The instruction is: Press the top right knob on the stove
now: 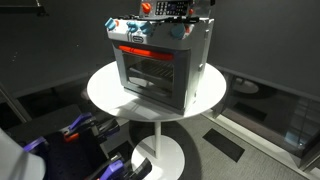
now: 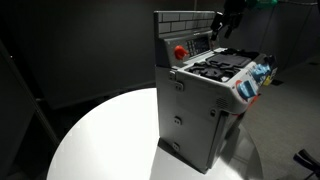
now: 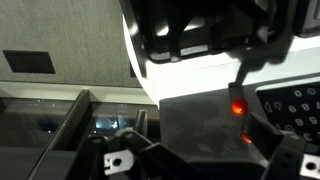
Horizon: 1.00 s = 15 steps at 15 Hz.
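Observation:
The stove (image 1: 155,70) is a small silver-grey toy oven with a dark glass door, a red strip above it and a white top. It stands on a round white table (image 1: 105,95) and shows in both exterior views (image 2: 200,115). Its grey back panel carries a red knob (image 2: 180,50). My gripper (image 1: 178,10) hovers over the stove's back edge, near the panel's far end (image 2: 226,25). In the wrist view the gripper (image 3: 205,165) looks open and empty, just above a grey surface with a glowing red knob (image 3: 237,107).
Red and blue knobs (image 2: 250,85) line the stove's front edge. Black burner grates (image 2: 220,68) cover its top. A dark wall stands behind the table (image 2: 100,140). Dark equipment with blue parts (image 1: 70,135) sits on the floor beside the table's white foot (image 1: 160,155).

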Each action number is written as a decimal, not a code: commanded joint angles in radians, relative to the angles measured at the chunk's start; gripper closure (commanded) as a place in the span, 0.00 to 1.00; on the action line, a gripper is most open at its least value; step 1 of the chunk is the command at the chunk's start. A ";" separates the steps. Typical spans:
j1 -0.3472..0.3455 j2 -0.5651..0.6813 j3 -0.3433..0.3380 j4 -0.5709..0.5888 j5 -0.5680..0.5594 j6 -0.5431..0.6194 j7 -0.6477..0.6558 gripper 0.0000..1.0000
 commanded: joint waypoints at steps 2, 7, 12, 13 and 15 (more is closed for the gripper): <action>-0.011 -0.064 0.001 -0.056 0.046 -0.025 -0.060 0.00; -0.020 -0.164 -0.006 -0.144 0.116 -0.106 -0.127 0.00; -0.021 -0.289 -0.025 -0.239 0.045 -0.207 -0.077 0.00; -0.022 -0.315 -0.027 -0.258 0.029 -0.229 -0.072 0.00; -0.025 -0.368 -0.031 -0.295 0.009 -0.272 -0.076 0.00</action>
